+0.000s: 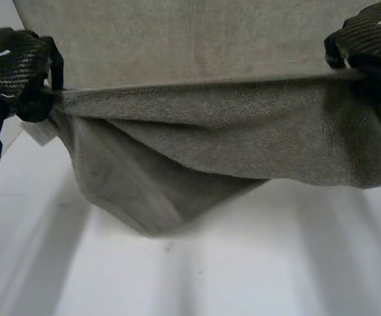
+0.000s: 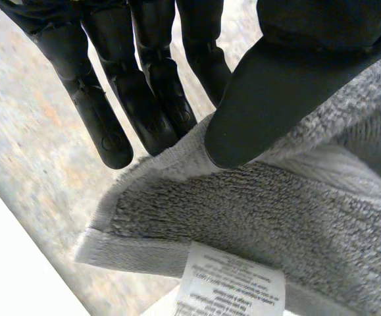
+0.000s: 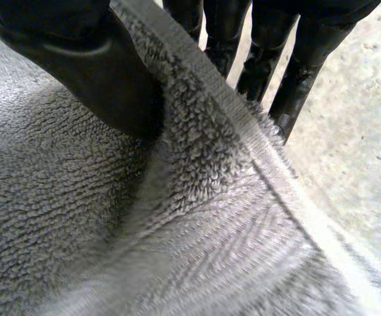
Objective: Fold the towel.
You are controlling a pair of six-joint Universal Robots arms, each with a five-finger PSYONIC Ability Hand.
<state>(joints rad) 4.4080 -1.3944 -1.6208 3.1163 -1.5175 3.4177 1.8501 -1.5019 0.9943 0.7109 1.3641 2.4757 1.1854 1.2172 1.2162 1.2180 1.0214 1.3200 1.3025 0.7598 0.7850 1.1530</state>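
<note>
- The towel (image 1: 210, 131) hangs stretched between the two hands above the white table (image 1: 243, 263), with a loose belly sagging under the taut edge.
- The left hand (image 1: 16, 69) pinches a corner: in its wrist view the thumb (image 2: 269, 99) presses the cloth against straight fingers (image 2: 144, 99), just beside the sewn label (image 2: 229, 289). The bite is shallow and close to the hem, so a sharp tug could pull the corner free.
- The right hand (image 1: 368, 36) holds the other end of the same edge, thumb (image 3: 91, 72) on one face and fingers (image 3: 295, 72) behind the hem. Thick pile gives under pressure, so this pinch may creep too.
- If the hands spread further, the strain goes straight to both pinches — one slip and the edge drops crooked.
- If they travel unevenly, the fold would likely land skewed, its corners missing the far ones.
- The sagging belly could drag or bunch on the table — trapping a wrinkle inside the fold.
</note>
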